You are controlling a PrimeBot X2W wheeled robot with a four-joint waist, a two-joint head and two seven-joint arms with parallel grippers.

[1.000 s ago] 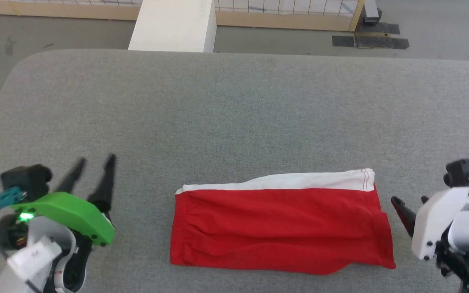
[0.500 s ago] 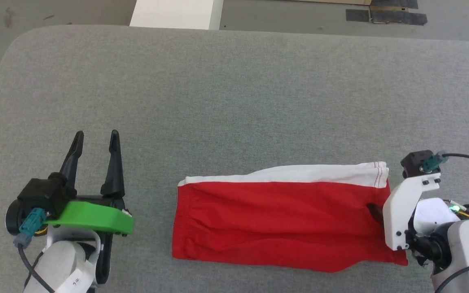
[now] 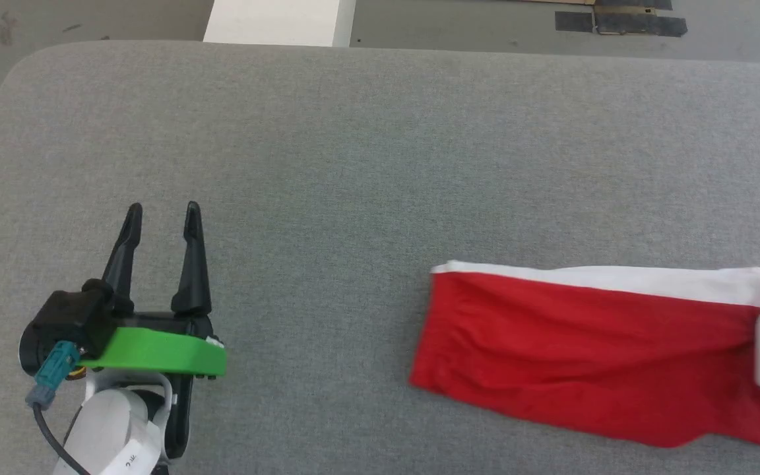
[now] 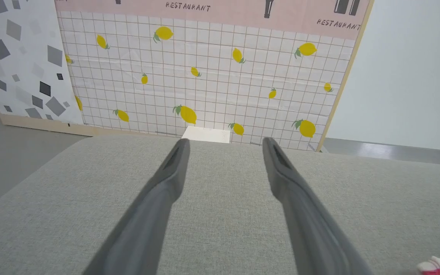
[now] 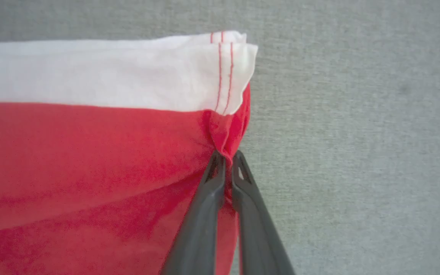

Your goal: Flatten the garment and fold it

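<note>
A small bright red garment [image 3: 591,343] of thin stretchy cloth, with a broad white band [image 3: 617,280] along its far edge, lies on the right part of the grey fabric-covered table [image 3: 353,165]. It is spread as a long, low rectangle, its near edge slanting a little toward the robot at the right end.

The right pincer [image 5: 225,158] is clamped together on the garment's right end. The right wrist view shows the two dark fingers pressed on a gathered tuck of red cloth just below the white band. Two white hems with red stitching sit one on the other there, so the cloth appears to be doubled.

The left pincer [image 3: 163,210] stands with its fingers apart and nothing between them. It is raised over the left of the table, well apart from the garment.

The flattening looks mostly done. The garment lies close to the table, with only shallow creases running along the red part and some bunching at the pinched end. The doubled hems suggest one lengthwise fold is in place, though the pictures do not settle that. What seems left is smoothing the right end and at least one crosswise fold to shorten the long strip. For that, the free left end would probably need holding too.
</note>
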